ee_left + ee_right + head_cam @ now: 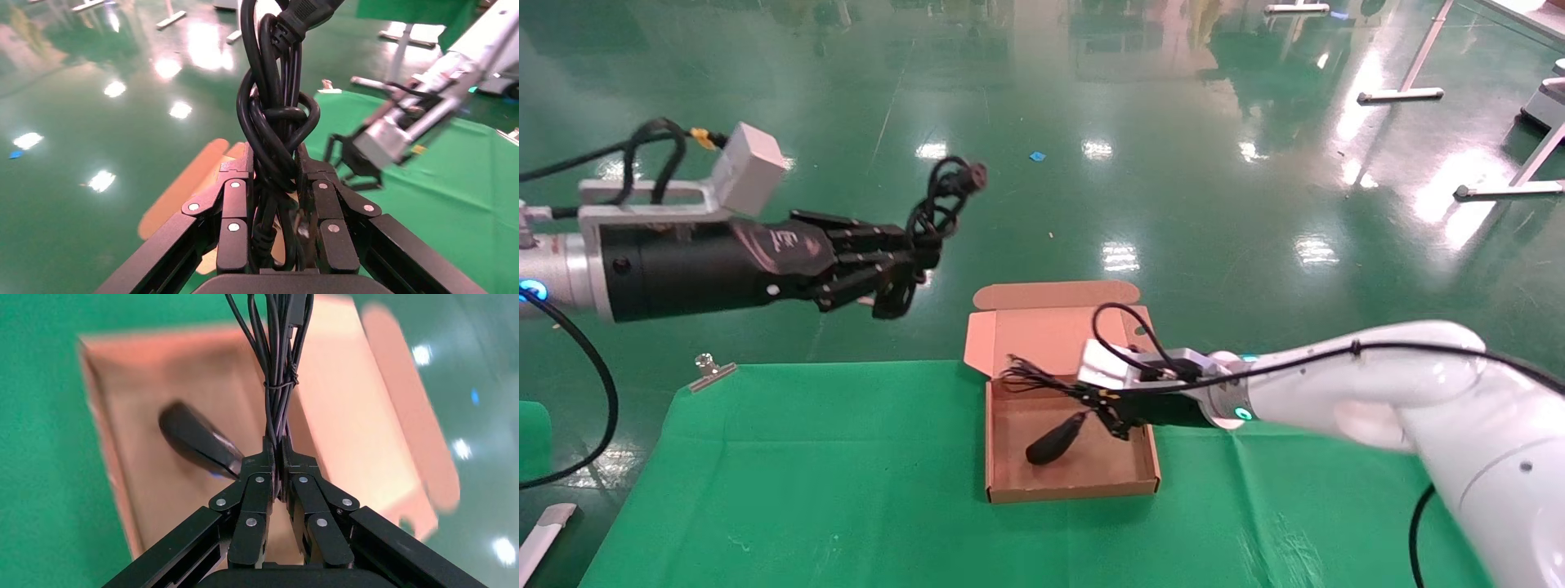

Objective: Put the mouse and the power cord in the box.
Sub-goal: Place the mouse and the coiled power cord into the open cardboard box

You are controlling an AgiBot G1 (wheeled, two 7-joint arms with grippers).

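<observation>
My left gripper point(917, 260) point(273, 166) is raised over the floor, left of and beyond the box, and is shut on the looped black power cord point(944, 196) point(275, 116). One chunky plug sticks out past the fingers. My right gripper point(1101, 411) point(275, 450) hovers over the open brown box point(1075, 483) point(361, 410) and is shut on the mouse's bundled thin cable point(1027, 377) point(278, 367). The glossy black mouse point(1054, 442) point(199, 441) sits low inside the box, tilted; I cannot tell whether it touches the bottom. The lid point(1054, 296) lies open on the box's far side.
The box stands on a green cloth-covered table point(846, 474), near its far edge. A metal binder clip point(711, 367) grips the cloth's far left corner. White table legs point(1406, 90) stand on the shiny green floor at the far right.
</observation>
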